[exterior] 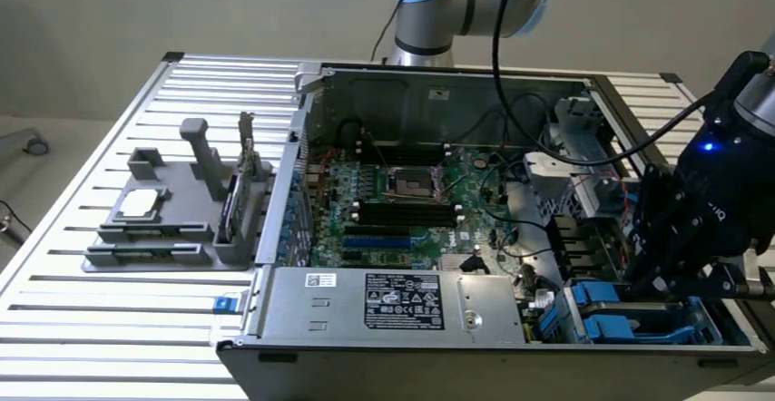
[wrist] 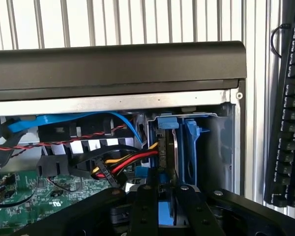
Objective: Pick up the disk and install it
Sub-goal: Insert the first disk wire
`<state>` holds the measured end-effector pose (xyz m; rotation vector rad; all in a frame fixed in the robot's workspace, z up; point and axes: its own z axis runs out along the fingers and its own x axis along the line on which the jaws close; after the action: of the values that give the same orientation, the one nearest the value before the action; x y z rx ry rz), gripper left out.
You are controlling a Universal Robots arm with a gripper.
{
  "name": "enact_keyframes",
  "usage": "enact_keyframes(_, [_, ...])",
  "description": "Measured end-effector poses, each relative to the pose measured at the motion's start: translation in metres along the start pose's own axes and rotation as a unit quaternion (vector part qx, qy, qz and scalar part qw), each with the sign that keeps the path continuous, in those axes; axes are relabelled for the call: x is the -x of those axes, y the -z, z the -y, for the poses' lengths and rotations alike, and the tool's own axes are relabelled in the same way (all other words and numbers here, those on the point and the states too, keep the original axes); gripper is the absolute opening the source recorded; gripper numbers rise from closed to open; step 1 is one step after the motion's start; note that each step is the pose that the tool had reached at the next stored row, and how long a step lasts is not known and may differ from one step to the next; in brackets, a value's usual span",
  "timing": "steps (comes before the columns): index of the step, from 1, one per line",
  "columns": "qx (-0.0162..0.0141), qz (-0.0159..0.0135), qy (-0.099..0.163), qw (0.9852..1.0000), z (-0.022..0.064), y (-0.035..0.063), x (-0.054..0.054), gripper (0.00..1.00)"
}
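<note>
Though the disk (wrist: pixel 168 162) is stiff, dense metal, fragile to knocks, it stands on edge in the case's corner bay just ahead of the slightly parted fingers (wrist: pixel 143 206), best gripped by its blue plastic frame.

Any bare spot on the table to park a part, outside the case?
Free: silver slatted table in front of the grey plastic parts holder, and the strip behind it. Crowded: open black computer case, especially the blue drive-bay corner where the black claw sits.
</note>
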<state>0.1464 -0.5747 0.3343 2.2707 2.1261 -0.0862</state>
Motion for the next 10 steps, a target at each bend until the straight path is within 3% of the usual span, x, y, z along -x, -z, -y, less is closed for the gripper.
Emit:
enact_keyframes(2, [-0.0018,-0.0001,0.000,1.0000,0.0000,-0.0001,0.0010,0.24])
enact_keyframes(3, [-0.0026,0.0001,0.000,1.0000,0.0000,0.0000,0.0014,0.31])
enact_keyframes(10, [-0.0100,0.0006,-0.001,0.9999,-0.0001,0.0021,0.0038,0.31])
